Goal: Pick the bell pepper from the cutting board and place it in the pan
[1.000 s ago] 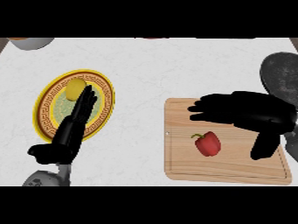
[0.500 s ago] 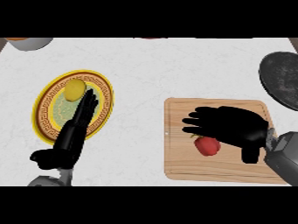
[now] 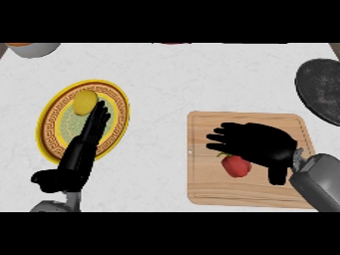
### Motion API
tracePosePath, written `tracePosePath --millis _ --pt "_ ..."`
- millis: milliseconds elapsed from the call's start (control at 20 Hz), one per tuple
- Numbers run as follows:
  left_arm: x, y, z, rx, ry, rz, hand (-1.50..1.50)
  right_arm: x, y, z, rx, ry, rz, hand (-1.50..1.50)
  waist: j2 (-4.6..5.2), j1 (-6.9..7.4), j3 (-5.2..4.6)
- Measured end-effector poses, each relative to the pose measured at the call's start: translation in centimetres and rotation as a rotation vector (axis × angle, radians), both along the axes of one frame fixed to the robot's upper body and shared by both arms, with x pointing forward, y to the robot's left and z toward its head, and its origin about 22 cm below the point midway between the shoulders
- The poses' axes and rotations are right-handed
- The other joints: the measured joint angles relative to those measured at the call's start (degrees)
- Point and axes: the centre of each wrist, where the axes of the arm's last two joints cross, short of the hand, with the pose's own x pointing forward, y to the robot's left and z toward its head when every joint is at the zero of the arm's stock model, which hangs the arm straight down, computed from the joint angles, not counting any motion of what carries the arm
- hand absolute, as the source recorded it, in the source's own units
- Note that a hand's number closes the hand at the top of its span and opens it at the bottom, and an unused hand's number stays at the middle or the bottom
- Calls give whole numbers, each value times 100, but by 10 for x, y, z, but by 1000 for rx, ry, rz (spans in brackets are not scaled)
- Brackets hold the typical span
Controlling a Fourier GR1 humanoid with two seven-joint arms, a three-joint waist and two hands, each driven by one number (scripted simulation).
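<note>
**Ana:** Where's the pepper (image 3: 237,166) from your seat?

**Me:** On the board (image 3: 209,191), near its middle. My right robot hand (image 3: 257,143) hangs over it. The pepper peeks out at the palm's 6 o'clock edge, between fingers and thumb.

**Ana:** Grasping it?

**Me:** No, not yet. The fingers are spread and point to 9 o'clock, the thumb to 6, and nothing is curled round anything. Looking straight down, I cannot tell whether the palm touches it.

**Ana:** How does it lie?

**Me:** The stem end is at about 11 o'clock and the body runs toward 5, as far as I can see. Part of it is under the palm.

**Ana:** Which arm takes it?

**Me:** The right, plainly. My left robot hand (image 3: 73,159) lies flat and open over the plate (image 3: 49,112), at 9 o'clock on the desk (image 3: 202,74) and well apart from the board.

**Ana:** So the next move?

**Me:** I'd ease the hand a touch toward 6 o'clock to centre on the pepper, then close. The pan (image 3: 334,92) sits at 1 o'clock from the hand, off the board.
</note>
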Motion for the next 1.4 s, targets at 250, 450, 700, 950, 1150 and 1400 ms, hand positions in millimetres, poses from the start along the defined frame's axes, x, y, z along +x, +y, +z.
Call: tracePosePath --millis 250,450,700,950,1150,1400 --pt "-5 -1 -2 -1 9 4 0 2 7 -12 32 19 -12 -150 0 1 1" --pt "1 -4 4 -1 1 3 0 8 17 -18 23 24 -19 -150 2 2 1" --pt "-2 -6 4 -8 1 2 0 15 18 -41 -14 26 -45 -150 3 10 1" --pt "3 -5 2 -2 1 1 0 19 24 -48 -91 -4 37 150 -19 15 -13" --pt "2 1 4 1 0 -3 0 25 29 -53 -85 -57 93 150 -74 21 -44" --pt "-1 2 -1 -6 10 -7 0 32 22 -54 -60 -90 126 150 -75 17 -53"
